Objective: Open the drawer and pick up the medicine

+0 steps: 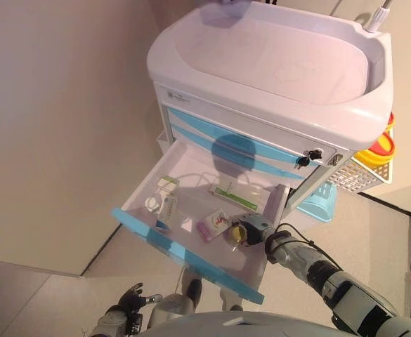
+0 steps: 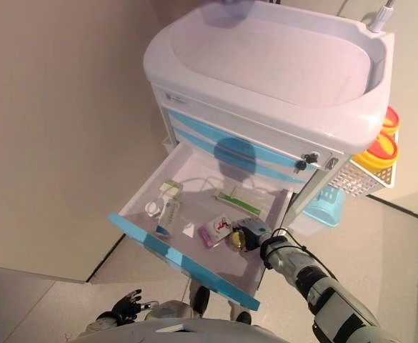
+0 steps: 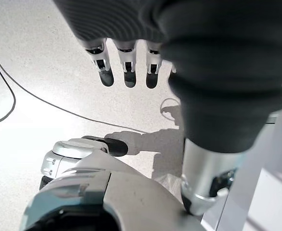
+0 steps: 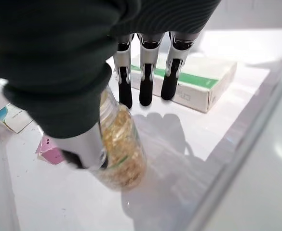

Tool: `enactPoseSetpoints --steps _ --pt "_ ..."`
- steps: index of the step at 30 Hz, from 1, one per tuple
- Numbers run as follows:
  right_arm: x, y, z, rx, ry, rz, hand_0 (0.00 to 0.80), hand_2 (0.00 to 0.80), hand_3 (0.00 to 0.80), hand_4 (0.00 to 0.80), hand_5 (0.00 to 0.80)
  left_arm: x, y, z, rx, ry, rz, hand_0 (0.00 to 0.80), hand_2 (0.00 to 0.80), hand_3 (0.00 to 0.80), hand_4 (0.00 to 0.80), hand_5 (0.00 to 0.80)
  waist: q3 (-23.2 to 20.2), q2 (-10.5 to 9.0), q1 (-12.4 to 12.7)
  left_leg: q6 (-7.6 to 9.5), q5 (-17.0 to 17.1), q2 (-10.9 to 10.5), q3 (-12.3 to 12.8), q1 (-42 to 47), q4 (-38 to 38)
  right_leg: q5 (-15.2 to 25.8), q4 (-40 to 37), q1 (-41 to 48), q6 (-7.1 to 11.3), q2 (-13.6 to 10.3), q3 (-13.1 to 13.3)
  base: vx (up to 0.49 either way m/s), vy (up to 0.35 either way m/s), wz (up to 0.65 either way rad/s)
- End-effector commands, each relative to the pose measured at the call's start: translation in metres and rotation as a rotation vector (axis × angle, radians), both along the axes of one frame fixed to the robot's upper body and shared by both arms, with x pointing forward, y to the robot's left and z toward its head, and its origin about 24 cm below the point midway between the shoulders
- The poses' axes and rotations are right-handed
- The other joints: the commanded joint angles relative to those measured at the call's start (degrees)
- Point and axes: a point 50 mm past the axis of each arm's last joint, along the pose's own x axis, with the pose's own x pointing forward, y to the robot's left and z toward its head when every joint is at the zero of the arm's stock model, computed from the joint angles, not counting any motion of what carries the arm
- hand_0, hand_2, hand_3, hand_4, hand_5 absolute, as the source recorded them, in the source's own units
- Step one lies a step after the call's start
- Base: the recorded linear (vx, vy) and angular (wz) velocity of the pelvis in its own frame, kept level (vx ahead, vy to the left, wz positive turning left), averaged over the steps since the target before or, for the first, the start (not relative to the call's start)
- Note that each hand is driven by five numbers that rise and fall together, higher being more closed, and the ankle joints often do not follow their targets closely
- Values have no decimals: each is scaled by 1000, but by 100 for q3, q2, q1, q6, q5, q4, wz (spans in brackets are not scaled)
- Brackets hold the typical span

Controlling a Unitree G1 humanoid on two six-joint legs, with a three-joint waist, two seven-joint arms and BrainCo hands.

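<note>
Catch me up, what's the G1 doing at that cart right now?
The cart's top drawer is already pulled open. The right hand is down inside it at a clear bottle of yellow capsules, thumb against the bottle and fingers still straight, so no closed grasp yet. A white-and-green box, a pink packet and other small packs lie in the drawer. The left hand hangs idle low by the floor.

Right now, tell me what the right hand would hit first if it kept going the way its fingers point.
Likely the pink packet in the drawer, ahead of the right hand; depth is unclear.
</note>
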Motion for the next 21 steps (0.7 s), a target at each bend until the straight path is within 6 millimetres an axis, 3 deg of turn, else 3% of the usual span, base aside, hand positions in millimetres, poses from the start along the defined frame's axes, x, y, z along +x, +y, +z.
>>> enactPoseSetpoints --steps 1,16,21 --pt "9 14 13 56 -88 40 800 800 800 800 800 0 -13 -5 -13 34 -45 0 0 0 0 0 -102 -20 -7 -68 -442 -90 204 -31 26 90 551 -369 385 -401 81 0 0 0" --pt "5 12 13 64 -81 58 800 800 800 800 800 2 -13 -4 -24 33 -42 0 0 0 0 0 -100 -24 -102 -67 -464 -72 296 -15 25 97 544 -396 388 -402 145 0 0 0" --pt "7 17 28 107 -85 148 800 800 800 800 800 2 -11 -4 -27 32 -30 0 0 0 0 0 -92 -61 -163 -71 -469 -57 342 8 18 113 534 -393 398 -393 184 0 0 0"
